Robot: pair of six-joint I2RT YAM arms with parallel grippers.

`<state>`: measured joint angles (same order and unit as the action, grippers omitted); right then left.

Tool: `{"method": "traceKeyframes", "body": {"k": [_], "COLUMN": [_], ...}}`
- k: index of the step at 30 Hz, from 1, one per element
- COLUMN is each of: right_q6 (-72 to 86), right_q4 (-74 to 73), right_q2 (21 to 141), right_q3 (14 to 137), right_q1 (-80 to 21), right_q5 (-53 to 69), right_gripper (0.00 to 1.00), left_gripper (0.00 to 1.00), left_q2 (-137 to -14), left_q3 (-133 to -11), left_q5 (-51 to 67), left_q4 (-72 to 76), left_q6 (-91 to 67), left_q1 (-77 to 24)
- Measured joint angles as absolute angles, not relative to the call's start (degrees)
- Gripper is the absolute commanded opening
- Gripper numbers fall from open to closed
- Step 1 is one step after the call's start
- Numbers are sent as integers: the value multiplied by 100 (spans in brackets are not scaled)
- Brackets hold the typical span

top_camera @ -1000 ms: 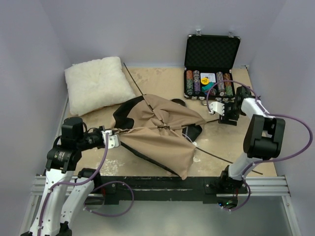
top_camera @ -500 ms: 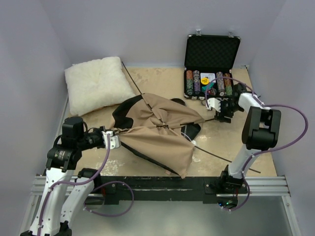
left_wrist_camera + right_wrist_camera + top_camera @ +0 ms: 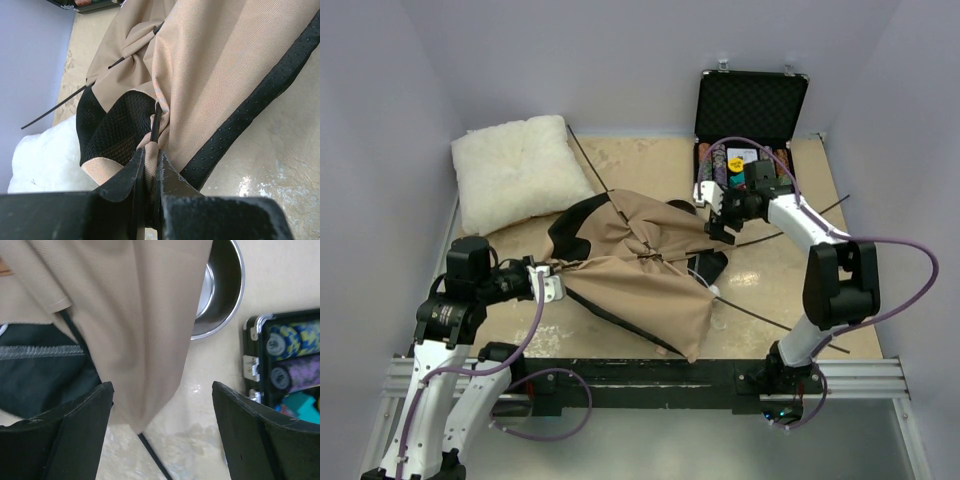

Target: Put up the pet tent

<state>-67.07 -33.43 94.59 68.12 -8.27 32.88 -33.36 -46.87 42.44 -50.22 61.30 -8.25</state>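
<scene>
The desk (image 3: 790, 290) carries the pet tent (image 3: 645, 270) collapsed flat across its middle, tan fabric up and black mesh lining showing at its left and right edges. A white pillow (image 3: 515, 170) lies at the far left, and an open black case (image 3: 750, 110) of poker chips stands at the far right.

The left fingers (image 3: 125, 180) are clenched on the tent's left corner, pinching fabric together with the end of a thin rod. The right fingers (image 3: 75, 430) are spread wide and hold nothing. They hang over the tent's right corner, with a fold of tan cloth between them and a dark pole (image 3: 150, 450) on the desk just below. A metal bowl (image 3: 220, 290) lies partly under the fabric beyond.

The step in hand looks like taking hold of that right corner so that the tent can be drawn open against the left anchor. To do it well, the right fingers should come down low enough to catch the hem or the pole end, not only a loose fold, which would slip out when pulled. They should close squarely across the cloth. The pull should then go away from the left grip, clear of the case and the bowl. The left hold should not loosen.
</scene>
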Motion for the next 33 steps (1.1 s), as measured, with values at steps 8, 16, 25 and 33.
{"method": "traceKeyframes", "body": {"k": [8,16,25,33], "right_q6": [-5664,-5492,-5155,-4923], "right_q4": [-2128,-2071,-1671,-1573], "right_q2": [10141,10315,10396,10401], "right_q3": [6248,6246,6281,6283], "right_q1": [-663,-657,-589,-587], "right_q5": [2318,2252,1994,1905], "right_gripper": [29,0,0,0], "left_gripper": [0,60,93,89], "left_q2": [-3334,-3361,-3695,-4307], "left_q3": [-4613,-4552,-4908,-6031], "left_q5": [4235,4108,4233,5000], "left_q4": [-4971,-4930,-5867,-6849], "left_q6": [6112,6034,6112,6193], "left_q1": [-825,-825,-825,-827]}}
